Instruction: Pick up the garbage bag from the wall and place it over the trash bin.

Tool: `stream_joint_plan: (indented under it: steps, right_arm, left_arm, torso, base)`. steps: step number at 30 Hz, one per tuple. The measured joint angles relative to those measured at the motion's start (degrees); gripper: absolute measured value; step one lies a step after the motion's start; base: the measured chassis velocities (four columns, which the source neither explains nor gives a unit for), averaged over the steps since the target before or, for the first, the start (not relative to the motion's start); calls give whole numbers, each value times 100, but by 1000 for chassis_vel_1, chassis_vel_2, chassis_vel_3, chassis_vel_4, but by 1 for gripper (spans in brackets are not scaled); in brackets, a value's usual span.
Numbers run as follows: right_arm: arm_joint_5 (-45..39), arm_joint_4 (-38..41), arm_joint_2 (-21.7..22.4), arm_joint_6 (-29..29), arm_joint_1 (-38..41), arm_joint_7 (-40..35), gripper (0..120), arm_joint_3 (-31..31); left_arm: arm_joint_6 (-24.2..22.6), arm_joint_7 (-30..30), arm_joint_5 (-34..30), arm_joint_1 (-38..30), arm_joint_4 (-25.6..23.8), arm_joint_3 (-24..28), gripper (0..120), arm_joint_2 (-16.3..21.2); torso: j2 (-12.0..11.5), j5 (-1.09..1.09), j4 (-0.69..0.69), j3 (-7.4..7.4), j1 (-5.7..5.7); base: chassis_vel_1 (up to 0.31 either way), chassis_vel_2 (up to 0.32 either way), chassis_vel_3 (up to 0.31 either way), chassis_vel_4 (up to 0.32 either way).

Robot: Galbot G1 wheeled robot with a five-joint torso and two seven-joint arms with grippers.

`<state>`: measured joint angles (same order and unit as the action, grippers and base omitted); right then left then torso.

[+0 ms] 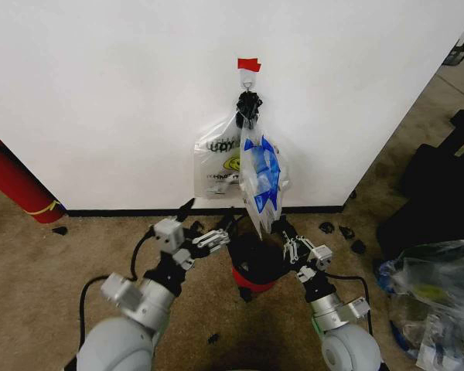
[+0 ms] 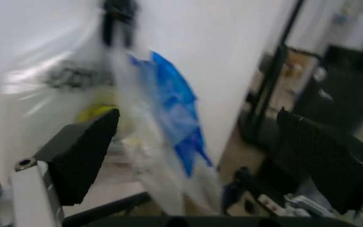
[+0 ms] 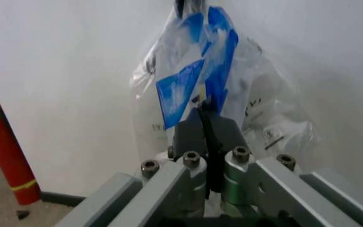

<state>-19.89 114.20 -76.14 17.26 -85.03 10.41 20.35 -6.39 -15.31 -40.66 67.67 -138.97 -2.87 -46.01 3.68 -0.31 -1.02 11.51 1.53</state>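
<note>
The garbage bag (image 1: 263, 176), clear crinkly plastic with blue patches, hangs by black handles from a hook (image 1: 248, 77) under red tape on the white wall (image 1: 124, 100). Its lower end dangles just above the trash bin (image 1: 255, 263), which is black with a red base. My left gripper (image 1: 216, 234) is open beside the bag's lower left. In the left wrist view the bag (image 2: 168, 127) hangs between its wide-apart pads (image 2: 83, 156). My right gripper (image 1: 284, 230) is at the bag's lower right. In the right wrist view its fingers (image 3: 197, 130) are pressed together, right at the bag (image 3: 200, 85).
A whitish bag with black lettering (image 1: 216, 166) hangs behind on the same hook. A red cylinder (image 1: 15, 185) leans at the left wall. Black cases (image 1: 441, 178) and a clear bag pile (image 1: 433, 294) crowd the right. Small dark scraps (image 1: 342, 230) lie by the baseboard.
</note>
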Motion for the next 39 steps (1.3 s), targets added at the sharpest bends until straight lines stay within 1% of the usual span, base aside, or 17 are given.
stream_joint_plan:
  steps: [2, 3, 4, 5, 7, 8, 10, 11, 15, 17, 19, 20, 23, 29, 32, 33, 39]
  right_arm:
    - [125, -119, -162, 20, -10, -10, 0, 24]
    - [156, -152, -204, 35, -11, -11, 0, 41]
    - [156, -152, -204, 35, -11, -11, 0, 41]
    - [182, -190, -249, 55, -12, -13, 0, 71]
    - [185, -216, -265, 78, -31, -16, 0, 137]
    - [175, -222, -260, 101, -51, -17, 0, 206]
    - [134, -237, -211, 133, -66, -23, 0, 323]
    - [106, -239, -186, 144, -64, -28, 0, 374]
    - [81, -238, -171, 150, -67, -37, 0, 436]
    - [66, -204, -157, 159, -107, -34, 0, 500]
    - [66, -202, -156, 160, -109, -33, 0, 503]
    - [55, -183, -143, 165, -129, -25, 0, 537]
    - [36, -153, -118, 174, -158, -8, 0, 596]
    - [22, -123, -76, 195, -195, 8, 0, 640]
    - [62, -66, -25, 195, -288, 21, 0, 643]
    - [87, -41, -16, 195, -320, 23, 0, 663]
    - [181, 14, 18, 250, -430, 40, 0, 752]
  left_arm:
    - [-852, -403, -714, -1304, 108, 595, 98, 132]
    - [-1052, -526, -947, -1684, 151, 749, 98, 127]
    - [-1052, -526, -947, -1684, 151, 749, 98, 127]
    - [-1324, -697, -1300, -2320, 254, 1032, 98, 96]
    - [-1545, -828, -1528, -3069, 464, 1511, 98, 34]
    - [-1650, -868, -1588, -3510, 660, 1894, 97, -26]
    - [-1821, -886, -1660, -4088, 971, 2435, 97, -143]
    - [-1939, -871, -1727, -4349, 1119, 2667, 96, -221]
    - [-2123, -866, -1780, -4618, 1272, 2893, 95, -348]
    - [-2424, -925, -1489, -4897, 1482, 3066, 94, -513]
    - [-2424, -925, -1489, -4897, 1482, 3066, 94, -513]
    - [-2534, -924, -1304, -4992, 1566, 3088, 94, -551]
    - [-2694, -926, -1203, -5105, 1615, 3093, 93, -581]
    - [-2705, -858, -1254, -5148, 1595, 3158, 94, -619]
    - [-2687, -848, -1333, -5166, 1676, 3207, 94, -774]
    - [-2618, -849, -1274, -5172, 1766, 3237, 94, -842]
    - [-2496, -833, -1016, -5223, 1962, 3310, 93, -899]
  torso:
    - [0, -1, -3, 0, 0]
    - [0, 0, -2, 0, 0]
    - [0, 0, -2, 0, 0]
    - [0, 1, -3, 0, 0]
    - [0, 2, -3, 0, 0]
    - [0, 2, -2, 0, 0]
    - [0, 0, -4, 0, 0]
    - [0, 3, -4, 1, 0]
    - [0, -1, -2, 0, 0]
    - [0, 0, -1, 0, 0]
    - [0, 0, -1, 0, 0]
    - [0, 1, -2, 0, 0]
    - [1, 0, -2, 0, 0]
    - [1, 1, 0, 0, 0]
    - [1, 0, -2, -1, 0]
    - [1, 1, -3, -1, 0]
    - [1, 0, -2, -1, 0]
  base:
    - [0, 0, 0, 0]
    - [0, 0, 0, 0]
    - [0, 0, 0, 0]
    - [0, 0, 0, 0]
    - [0, 0, 0, 0]
    - [0, 0, 0, 0]
    - [0, 0, 0, 0]
    - [0, 0, 0, 0]
    - [0, 0, 0, 0]
    - [0, 0, 0, 0]
    - [0, 0, 0, 0]
    - [0, 0, 0, 0]
    - [0, 0, 0, 0]
    - [0, 0, 0, 0]
    - [0, 0, 0, 0]
    - [0, 0, 0, 0]
    - [0, 0, 0, 0]
